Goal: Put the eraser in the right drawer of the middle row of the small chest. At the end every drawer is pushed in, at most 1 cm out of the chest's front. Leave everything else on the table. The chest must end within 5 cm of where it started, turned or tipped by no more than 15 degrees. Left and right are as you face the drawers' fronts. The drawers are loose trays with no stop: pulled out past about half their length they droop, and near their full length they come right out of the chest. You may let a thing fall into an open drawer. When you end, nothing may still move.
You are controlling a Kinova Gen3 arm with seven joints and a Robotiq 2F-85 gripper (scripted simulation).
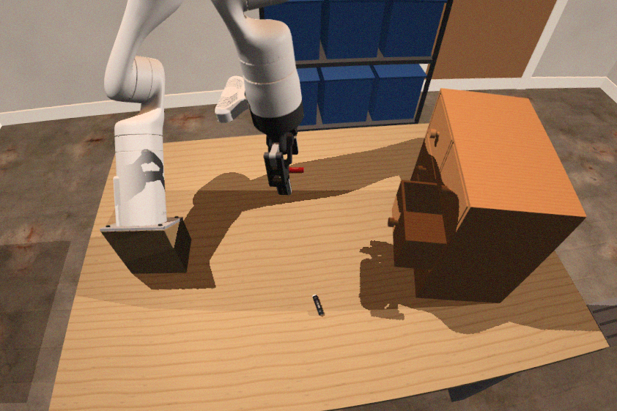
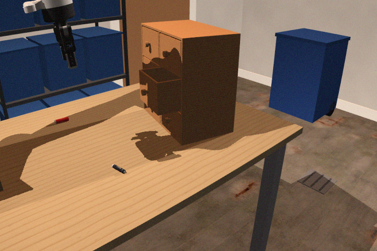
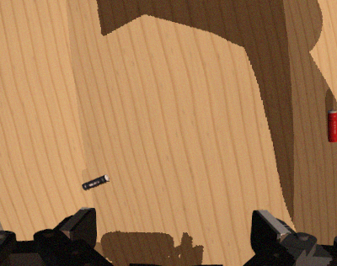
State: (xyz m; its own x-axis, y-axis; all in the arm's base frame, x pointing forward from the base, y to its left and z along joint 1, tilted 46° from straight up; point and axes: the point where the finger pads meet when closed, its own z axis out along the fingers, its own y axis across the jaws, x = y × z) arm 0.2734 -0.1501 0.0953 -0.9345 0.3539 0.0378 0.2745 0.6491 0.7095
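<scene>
The small red eraser (image 1: 297,169) (image 2: 62,119) (image 3: 332,125) lies on the table (image 1: 199,356) (image 2: 76,211) near its far edge. My gripper (image 1: 283,187) (image 2: 72,64) (image 3: 173,226) is open and empty; it hangs well above the table, far off to one side of the eraser. The orange chest (image 1: 498,157) (image 2: 207,90) stands at the right. Its middle-row right drawer (image 1: 422,226) (image 2: 160,82) is pulled partway out and looks empty; the other drawers in view are pushed in.
A small black cylinder (image 1: 317,305) (image 2: 118,168) (image 3: 96,183) lies on the table nearer the front. The arm's base (image 1: 144,242) stands at the left. A shelf of blue bins (image 1: 358,23) (image 2: 18,59) is behind the table; a blue container (image 2: 307,71) stands on the floor.
</scene>
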